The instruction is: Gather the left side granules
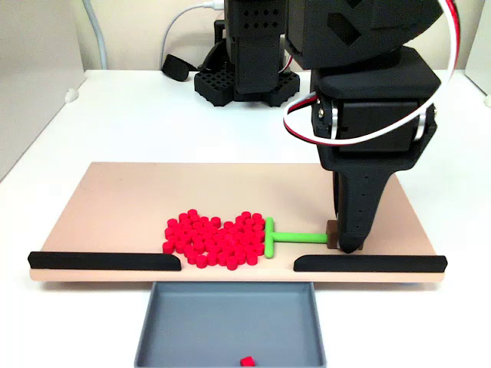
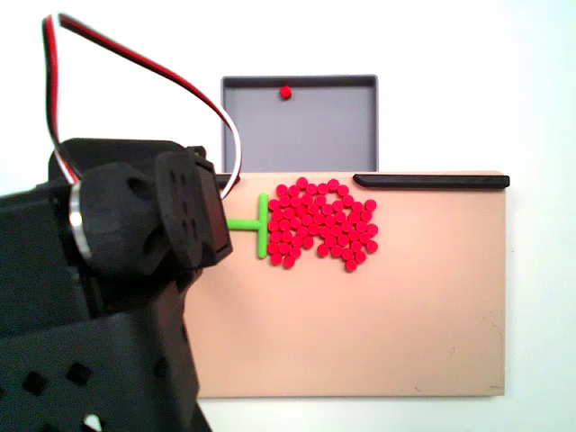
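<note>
Gripper holding one green T-shaped stick beside a heap of red granules.

In a fixed view we see the gripper (image 1: 343, 244) come down on the beige board (image 1: 123, 207), closed around the end of the green T-shaped stick (image 1: 288, 237); its crossbar touches the right side of the granules (image 1: 215, 239). We count dozens of them, too many for an exact number, lying together in one heap near the front edge, between two black rails (image 1: 103, 261). One single granule (image 1: 246, 361) lies in the grey tray (image 1: 161, 330) below the gap. The board rests on the white counter (image 1: 130, 115). In another fixed view the heap (image 2: 322, 223) is right of the stick (image 2: 259, 225).
</note>
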`<action>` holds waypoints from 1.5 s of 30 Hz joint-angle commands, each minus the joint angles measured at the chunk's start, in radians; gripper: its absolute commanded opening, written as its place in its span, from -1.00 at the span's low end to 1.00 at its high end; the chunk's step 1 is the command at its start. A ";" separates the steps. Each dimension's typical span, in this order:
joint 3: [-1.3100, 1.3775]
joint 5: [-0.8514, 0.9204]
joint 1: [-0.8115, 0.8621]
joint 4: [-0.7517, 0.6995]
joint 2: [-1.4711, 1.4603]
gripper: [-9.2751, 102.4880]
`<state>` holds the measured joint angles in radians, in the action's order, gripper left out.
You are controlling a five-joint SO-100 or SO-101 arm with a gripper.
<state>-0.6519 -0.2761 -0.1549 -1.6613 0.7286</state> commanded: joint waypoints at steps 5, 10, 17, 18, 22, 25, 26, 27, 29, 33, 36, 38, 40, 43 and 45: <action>-0.009 0.015 0.020 0.006 -0.009 -0.84; -0.009 0.017 0.018 0.006 -0.005 -0.84; -0.009 0.009 -0.017 -0.012 0.032 -0.84; -0.009 0.003 -0.028 -0.012 0.041 -0.84; -0.009 -0.015 -0.080 -0.014 0.078 -0.84; -0.009 -0.029 -0.120 -0.026 0.107 -0.84; -0.009 -0.031 -0.132 -0.031 0.118 -0.84; -0.009 -0.034 -0.146 -0.038 0.129 -0.84; -0.009 -0.037 -0.169 -0.046 0.150 -0.84; -0.064 -0.008 -0.209 -0.061 0.252 -0.84; -0.222 0.095 -0.239 -0.061 0.416 -0.84; -0.328 0.187 -0.250 -0.061 0.541 -0.84; -0.413 0.285 -0.253 -0.061 0.652 -0.84; -0.561 0.474 -0.247 -0.061 0.827 -0.84; -0.666 0.638 -0.229 -0.061 0.925 -0.84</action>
<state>-1.2057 0.1641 -0.4065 -1.7257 1.4895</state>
